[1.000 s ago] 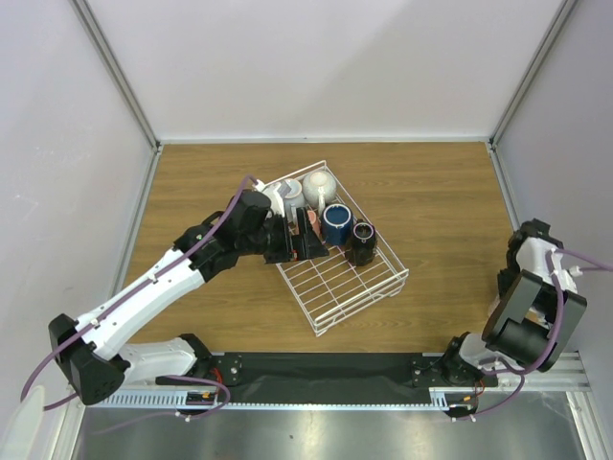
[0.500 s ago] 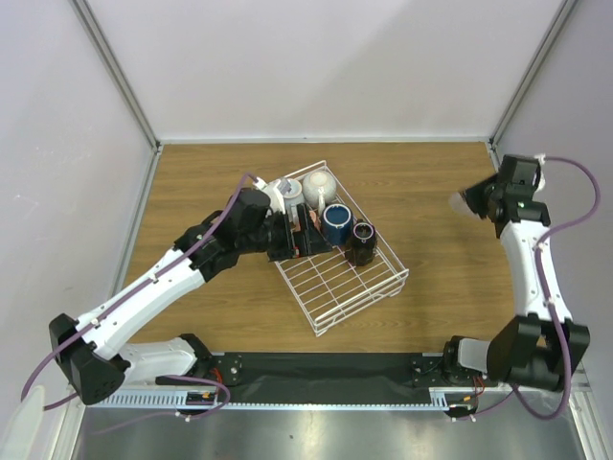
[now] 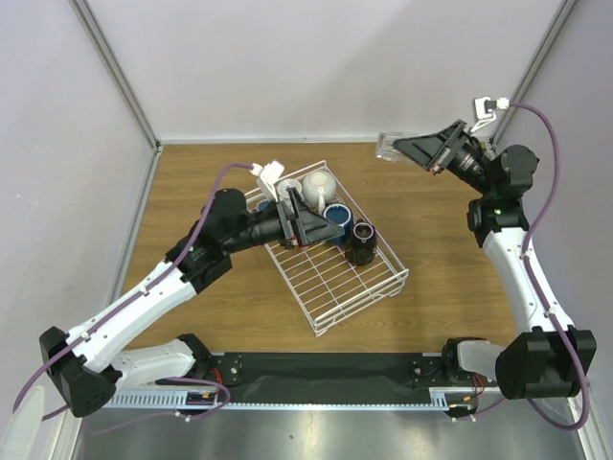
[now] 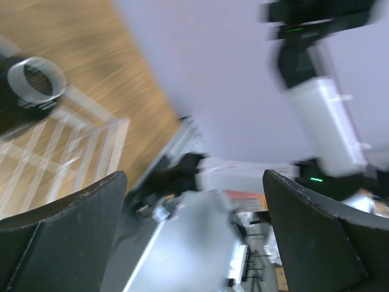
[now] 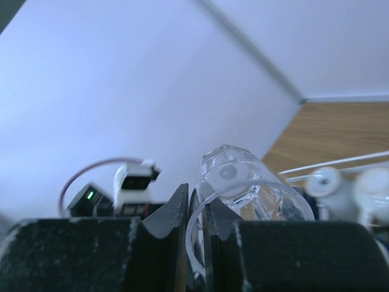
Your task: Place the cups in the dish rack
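Observation:
The white wire dish rack (image 3: 354, 283) lies aslant mid-table. In its far end stand a cream cup (image 3: 319, 182), a blue cup (image 3: 336, 215) and a black cup (image 3: 362, 241). My left gripper (image 3: 308, 224) hovers open over that end, nothing between its fingers; its blurred wrist view shows the black cup (image 4: 36, 85) and rack wires (image 4: 79, 149) at the left. My right gripper (image 3: 410, 148) is raised high near the back wall, right of the rack, shut on the rim of a clear glass cup (image 3: 391, 146). In the right wrist view the glass cup (image 5: 249, 185) sticks out between the pads.
A pale cup (image 3: 280, 192) sits at the rack's far left corner, partly behind the left wrist. Bare wooden tabletop (image 3: 441, 240) surrounds the rack. Grey walls close in the back and both sides; the arms' bases stand on the black rail (image 3: 326, 369) at the near edge.
The right arm has swung up from its folded pose at the right edge to the back, carrying the clear glass cup leftward. The left gripper has lifted and tilted up over the rack.

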Tool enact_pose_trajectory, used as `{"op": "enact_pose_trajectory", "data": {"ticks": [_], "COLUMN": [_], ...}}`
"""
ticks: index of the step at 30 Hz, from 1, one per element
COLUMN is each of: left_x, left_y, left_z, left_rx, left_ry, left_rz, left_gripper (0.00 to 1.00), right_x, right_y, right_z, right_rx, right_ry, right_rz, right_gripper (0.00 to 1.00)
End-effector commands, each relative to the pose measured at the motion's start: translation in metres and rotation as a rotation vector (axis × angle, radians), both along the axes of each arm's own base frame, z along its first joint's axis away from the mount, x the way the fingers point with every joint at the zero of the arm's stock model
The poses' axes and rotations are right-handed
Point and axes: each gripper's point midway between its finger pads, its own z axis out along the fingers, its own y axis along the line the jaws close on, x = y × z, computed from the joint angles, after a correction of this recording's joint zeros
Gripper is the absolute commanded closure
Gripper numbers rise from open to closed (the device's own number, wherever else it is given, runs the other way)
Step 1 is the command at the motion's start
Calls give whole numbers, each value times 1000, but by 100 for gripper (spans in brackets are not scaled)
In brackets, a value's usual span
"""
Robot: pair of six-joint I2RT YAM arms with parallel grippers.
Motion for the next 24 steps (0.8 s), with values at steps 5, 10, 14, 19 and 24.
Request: {"op": "enact_pose_trajectory", "data": {"ticks": [5, 10, 14, 19, 24], "left_x": [-23, -6, 1, -3, -7], "left_y": [6, 33, 44, 43, 44], "left_z": [102, 123, 126, 139, 155], "left_rx": [-329, -429, -499, -522, -525], "left_ry": [-162, -166, -176, -266, -369], "left_rz": [-58, 150, 225, 278, 323], "left_gripper": [0, 0, 0, 0, 0], "right_x": [-108, -135, -135, -139, -143], "right_y": [50, 72, 86, 104, 123], "right_z": [55, 58, 61, 63, 64], "right_rx": [-16, -21, 2, 108, 180], "right_ry": [-314, -342, -346, -297, -244], "right_rz": [411, 456, 443, 456, 424], "right_gripper": [100, 100, 100, 100, 100]}}
